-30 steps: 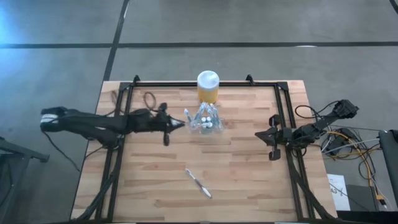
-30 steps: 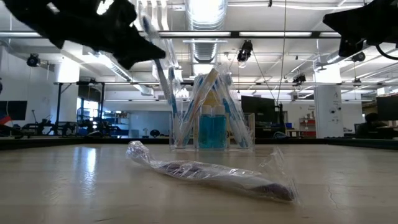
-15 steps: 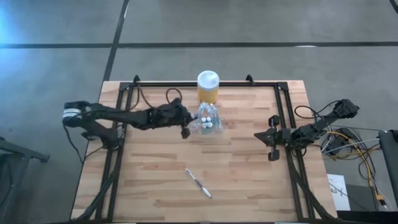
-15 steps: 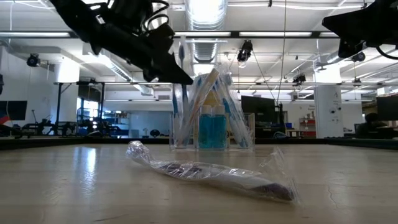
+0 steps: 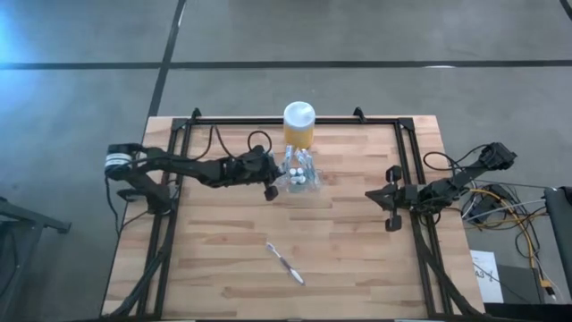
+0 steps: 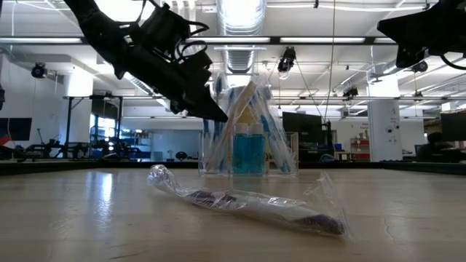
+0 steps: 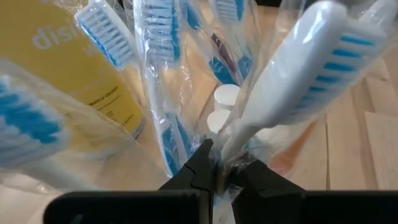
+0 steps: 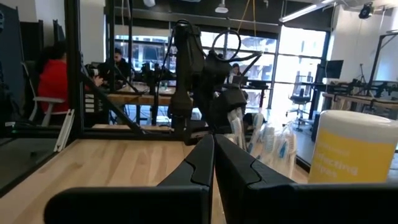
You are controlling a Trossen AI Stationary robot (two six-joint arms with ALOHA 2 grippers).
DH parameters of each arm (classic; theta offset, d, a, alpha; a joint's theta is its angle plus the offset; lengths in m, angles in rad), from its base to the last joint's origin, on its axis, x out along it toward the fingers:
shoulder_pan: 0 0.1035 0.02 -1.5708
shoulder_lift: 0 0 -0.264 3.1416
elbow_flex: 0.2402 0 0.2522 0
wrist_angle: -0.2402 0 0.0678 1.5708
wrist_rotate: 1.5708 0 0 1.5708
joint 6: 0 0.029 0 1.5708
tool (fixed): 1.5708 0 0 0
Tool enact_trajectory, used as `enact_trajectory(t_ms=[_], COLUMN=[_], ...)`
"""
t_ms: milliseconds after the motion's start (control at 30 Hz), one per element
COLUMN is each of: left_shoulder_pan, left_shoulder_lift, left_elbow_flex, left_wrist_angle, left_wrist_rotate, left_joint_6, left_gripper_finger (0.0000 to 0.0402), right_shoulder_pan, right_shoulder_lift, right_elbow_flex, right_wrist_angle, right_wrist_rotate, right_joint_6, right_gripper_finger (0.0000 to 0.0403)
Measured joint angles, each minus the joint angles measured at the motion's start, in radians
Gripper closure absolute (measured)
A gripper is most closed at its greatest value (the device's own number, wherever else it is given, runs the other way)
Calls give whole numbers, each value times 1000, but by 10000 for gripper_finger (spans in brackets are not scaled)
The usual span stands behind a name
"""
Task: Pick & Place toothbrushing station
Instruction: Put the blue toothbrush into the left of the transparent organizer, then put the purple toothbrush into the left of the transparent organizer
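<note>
The toothbrushing station point(image 5: 301, 175) is a low clear holder with several wrapped toothbrushes standing in it; it stands on the table in front of the yellow jar point(image 5: 298, 125). My left gripper point(image 5: 271, 185) is at the station's left side, a little above the table, shut on a wrapped white toothbrush point(image 7: 298, 68). In the low view that gripper point(image 6: 217, 114) slants down toward the station point(image 6: 251, 149). Another wrapped toothbrush point(image 5: 286, 263) lies flat on the table nearer the front. My right gripper point(image 5: 391, 199) waits shut near the right edge. My left gripper pinches the wrapped toothbrush's handle point(image 7: 231, 155) between its two fingers, plastic wrap and all. The fingers come from the table's left, slanting down. The brush rises tilted from the fingers, its bristled head point(image 7: 336, 56) uppermost; its lower end is hidden by the fingers.
The yellow jar with a white lid point(image 8: 348, 149) stands just behind the station at the far edge. A black frame point(image 5: 179, 134) runs along the table's left, far and right sides. Bare wood lies around the loose toothbrush point(image 6: 247, 204) toward the near edge.
My left gripper has gone toward the table's right and down, up to the station's left side, tipping its fingers further downward. It has stayed shut on the wrapped toothbrush, which has travelled with it. The right arm has kept still.
</note>
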Motion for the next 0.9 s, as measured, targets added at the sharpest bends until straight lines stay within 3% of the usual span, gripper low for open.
enact_trajectory(t_ms=[300, 600, 900], left_shoulder_pan=[2, 0, -29], left_shoulder_lift=[-40, -158, -368], left_elbow_flex=[-3, -5, -14], left_wrist_angle=[-53, -202, -508], left_wrist_rotate=[3, 44, 147], left_joint_6=[-27, -62, -29], left_gripper_finger=[362, 277, 216], right_shoulder_pan=[0, 0, 0], right_shoulder_lift=[1, 4, 9], right_elbow_flex=[-1, -1, -1], right_wrist_angle=[-2, -6, -8], right_wrist_rotate=[0, 0, -2], right_joint_6=[0, 0, 11], right_gripper_finger=[394, 394, 394])
